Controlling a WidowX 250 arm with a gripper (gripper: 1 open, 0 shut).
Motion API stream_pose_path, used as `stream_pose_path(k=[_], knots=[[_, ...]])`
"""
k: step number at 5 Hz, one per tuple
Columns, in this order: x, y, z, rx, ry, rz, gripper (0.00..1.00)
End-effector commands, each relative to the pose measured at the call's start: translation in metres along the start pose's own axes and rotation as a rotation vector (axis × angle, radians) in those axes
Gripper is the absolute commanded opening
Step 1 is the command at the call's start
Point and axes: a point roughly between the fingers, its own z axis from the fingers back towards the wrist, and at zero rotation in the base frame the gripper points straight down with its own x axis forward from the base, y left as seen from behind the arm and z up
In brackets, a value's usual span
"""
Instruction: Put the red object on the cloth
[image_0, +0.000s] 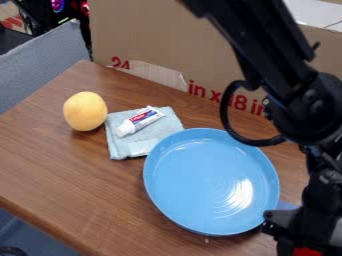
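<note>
Camera: one plate (211, 186), one cloth (134, 139), one orange (84, 110); gripper (310, 232) state unclear.

A blue plate (211, 183) lies just left of the gripper; beyond it, farther left, a toothpaste tube (146, 121) and an orange (84, 110).

— Can you read any writing here?
— On the toothpaste tube's label, and on the cardboard box (174, 45) at the far side: red print, "24" at left, "in x 18 in" at right, partly hidden.
</note>
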Motion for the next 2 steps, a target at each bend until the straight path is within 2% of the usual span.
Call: stream_pose_path(k=[1, 2], knots=[[-0.004, -0.031, 0.029, -0.044, -0.084, -0.024, 0.0], [-0.01, -0.024, 0.059, -0.046, -0.119, -0.028, 0.0]])
